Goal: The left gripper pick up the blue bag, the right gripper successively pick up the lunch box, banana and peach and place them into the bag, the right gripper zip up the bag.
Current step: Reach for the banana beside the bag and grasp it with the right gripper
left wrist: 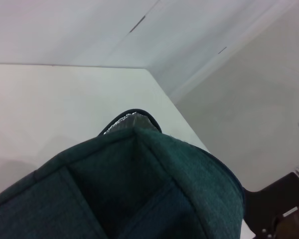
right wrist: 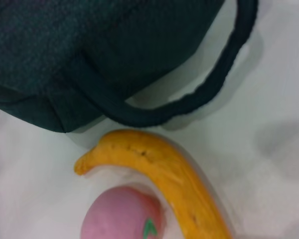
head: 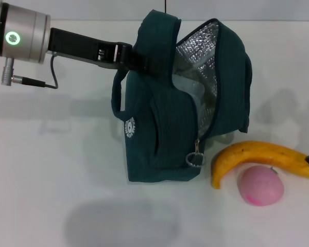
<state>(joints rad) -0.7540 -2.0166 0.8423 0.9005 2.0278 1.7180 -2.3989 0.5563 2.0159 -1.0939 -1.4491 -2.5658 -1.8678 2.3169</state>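
bag (head: 159, 139): dark teal fabric, upper middle of the head view, mouth gaping open so the silver foil lining shows, white round logo on its side, metal ring pull dangling at the lower corner
lunch box (head: 191, 88): pale clear shape just visible inside the bag
banana (head: 262, 157): yellow-orange, curved, lower right, just beside the bag
peach (head: 260, 185): round, pink, tucked under the banana's curve, touching it
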